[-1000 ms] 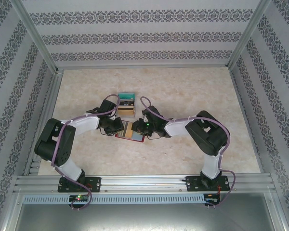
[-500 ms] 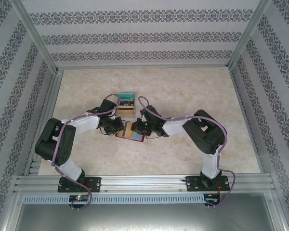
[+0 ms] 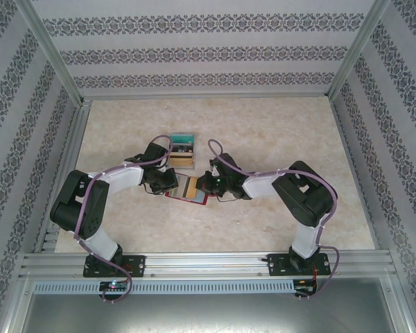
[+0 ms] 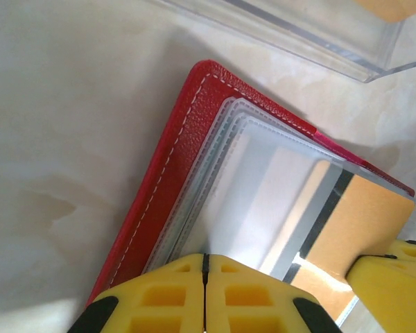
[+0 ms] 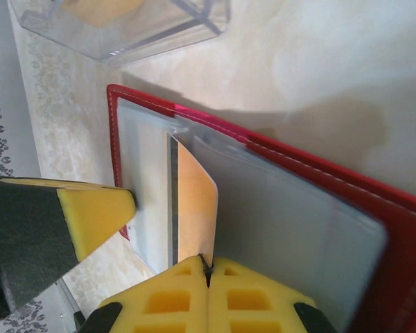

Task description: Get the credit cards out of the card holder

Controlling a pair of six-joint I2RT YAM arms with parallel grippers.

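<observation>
The right gripper (image 5: pixel 206 267) was pinched shut on the orange card (image 5: pixel 194 201), which pointed straight at it from the card holder (image 5: pixel 405 250) that the closed left gripper (image 4: pixel 204 260) held.

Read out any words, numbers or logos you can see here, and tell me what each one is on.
No text can be read.
orange card: plain face, dark stripe along one edge, no print showing.
card holder: red cover, clear sleeves, no lettering.
clear box: from above, the cards inside carry dark marks, too small to read.
</observation>
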